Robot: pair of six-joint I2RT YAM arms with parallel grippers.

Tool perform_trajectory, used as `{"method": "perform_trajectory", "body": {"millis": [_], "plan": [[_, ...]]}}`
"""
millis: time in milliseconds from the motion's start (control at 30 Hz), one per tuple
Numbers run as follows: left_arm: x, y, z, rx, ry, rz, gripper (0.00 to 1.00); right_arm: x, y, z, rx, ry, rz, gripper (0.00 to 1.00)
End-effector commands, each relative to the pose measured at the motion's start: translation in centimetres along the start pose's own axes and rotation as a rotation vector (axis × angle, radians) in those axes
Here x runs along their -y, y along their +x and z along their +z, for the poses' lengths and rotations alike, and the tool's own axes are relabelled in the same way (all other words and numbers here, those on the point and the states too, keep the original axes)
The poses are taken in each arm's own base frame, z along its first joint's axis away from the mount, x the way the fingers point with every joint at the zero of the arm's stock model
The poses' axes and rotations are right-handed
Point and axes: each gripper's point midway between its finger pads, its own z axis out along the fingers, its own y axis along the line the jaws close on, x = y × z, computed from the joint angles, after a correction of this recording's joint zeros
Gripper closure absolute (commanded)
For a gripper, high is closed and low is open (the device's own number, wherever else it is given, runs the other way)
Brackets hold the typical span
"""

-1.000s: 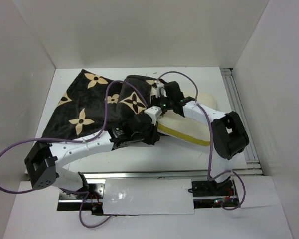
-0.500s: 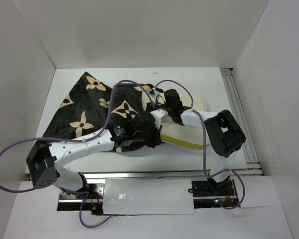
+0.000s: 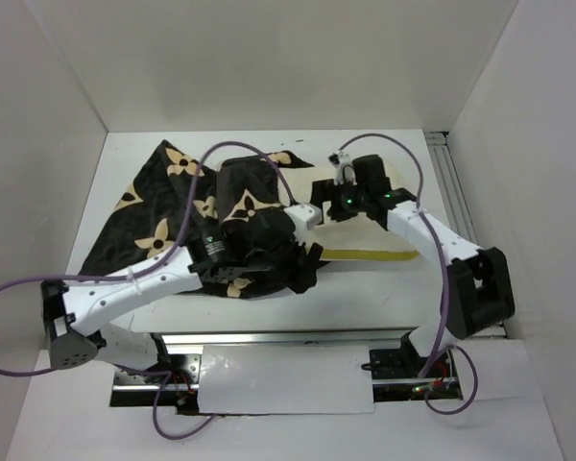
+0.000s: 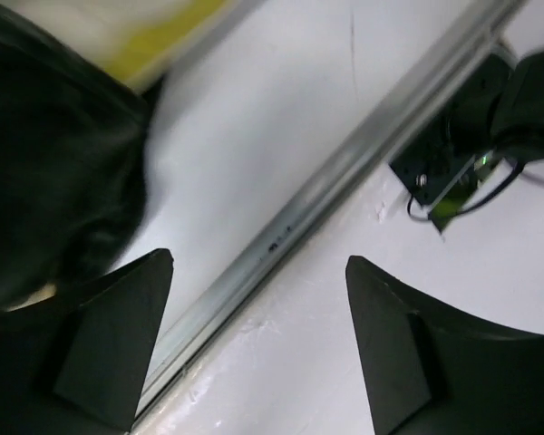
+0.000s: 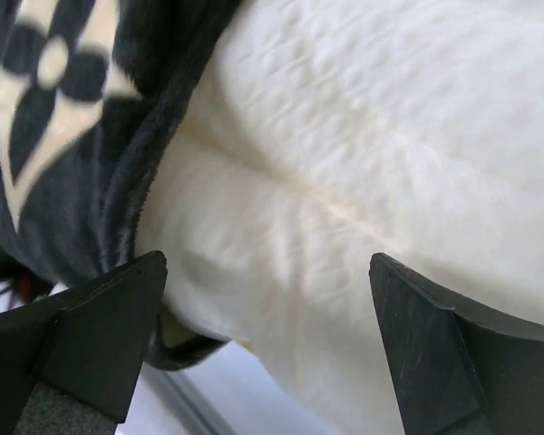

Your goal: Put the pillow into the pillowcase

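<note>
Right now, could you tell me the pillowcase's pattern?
Pillowcase: tan flowers on dark plush, best in top view.

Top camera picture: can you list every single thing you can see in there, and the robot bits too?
pillowcase: one, dark with tan flowers, crumpled on the table's left and middle
pillow: one, cream with a yellow edge, right of the pillowcase, its left part covered by it
table: one, white, under everything
walls: three, white, around the table
metal rails: two, silver, along the near and right edges
cables: two, purple, one looping from each arm
left arm, right arm: white and black, reaching in from the near edge
left gripper: black, open, empty
right gripper: black, open, over the pillow
</note>
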Motion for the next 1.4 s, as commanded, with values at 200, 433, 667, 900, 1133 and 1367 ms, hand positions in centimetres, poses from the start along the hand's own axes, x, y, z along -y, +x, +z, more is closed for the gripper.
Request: {"method": "perform_trajectory", "body": {"millis": [200, 433, 667, 900, 1133, 1367], "plan": [[-10.2, -10.3, -5.3, 0.217, -0.364, -0.225, 0.13, 5.9, -6.4, -7.2, 0.170, 0.198, -0.066, 0.00], [-21.5, -17.4, 0.4, 0.182, -0.584, -0.315, 0.16, 7.8, -10.5, -6.4, 0.217, 0.201, -0.309, 0.00], [-31.1, -18.6, 9.1, 0.202, -0.801, -0.298, 0.12, 14.7, -10.5, 0.0, 0.072, 0.060, -0.513, 0.00], [-34.2, -21.6, 11.1, 0.345, -0.938, -0.248, 0.16, 16.1, -7.9, 7.4, -0.144, -0.006, -0.636, 0.00], [-35.0, -23.2, 8.6, 0.433, -0.907, -0.234, 0.12, 16.3, -7.9, 8.2, -0.131, 0.160, -0.735, 0.00], [-38.0, -23.1, 14.1, 0.371, -0.728, -0.164, 0.00, 12.9, -11.3, 6.0, -0.051, 0.131, -0.791, 0.00]]}}
